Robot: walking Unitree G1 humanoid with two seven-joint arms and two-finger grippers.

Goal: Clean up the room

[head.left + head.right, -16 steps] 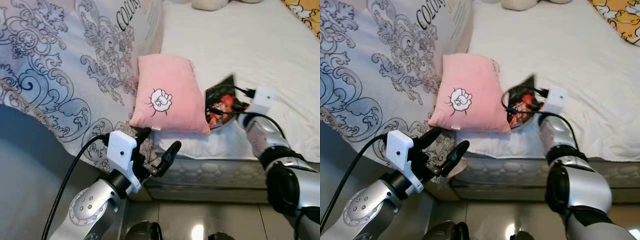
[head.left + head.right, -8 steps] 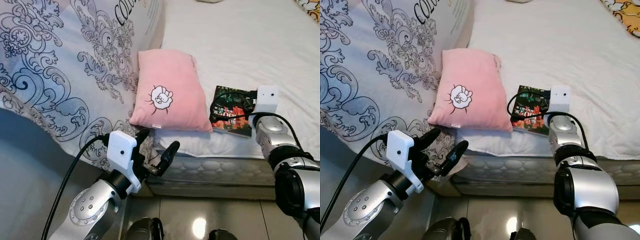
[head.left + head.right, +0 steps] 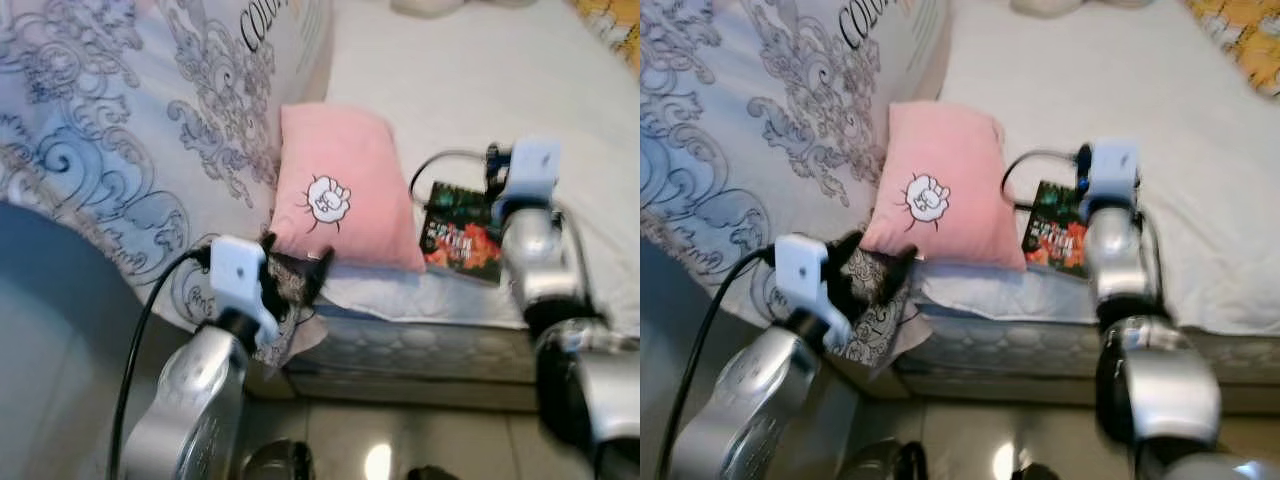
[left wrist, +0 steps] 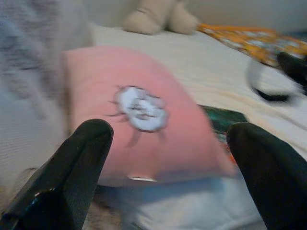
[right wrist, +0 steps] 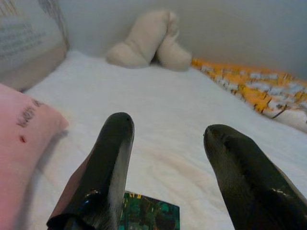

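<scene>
1. Right gripper (image 5: pixel 165 163) stands with its two black fingers spread wide and nothing between them, poised just above the far edge of the book (image 3: pixel 461 236).
2. Change noted: one second ago this gripper held the book tilted up off the bed; half a second ago the book lay flat with the gripper beside it; now the book lies flat on the white bed sheet (image 3: pixel 450 90), released, and the right arm is lifted clear of it.
3. Book position: near the front edge of the bed, just beside the pink pillow (image 3: pixel 345 190), on the robot's right of it.
4. Left gripper (image 4: pixel 168 158) is open wide and empty, now raised closer to the near edge of the pink pillow than it was a second ago, pointing at the pillow's white emblem.
5. Judgement: the book placement appears finished; the pillow looks to be the next item to tidy.
6. Count: one book, one pink pillow, one patterned duvet (image 3: pixel 150 130), one beige plush toy (image 5: pixel 148 40) at the far end of the bed, one orange patterned cloth (image 5: pixel 249 86) beside it.
7. Head views are blurred; finer detail cannot be confirmed.
</scene>
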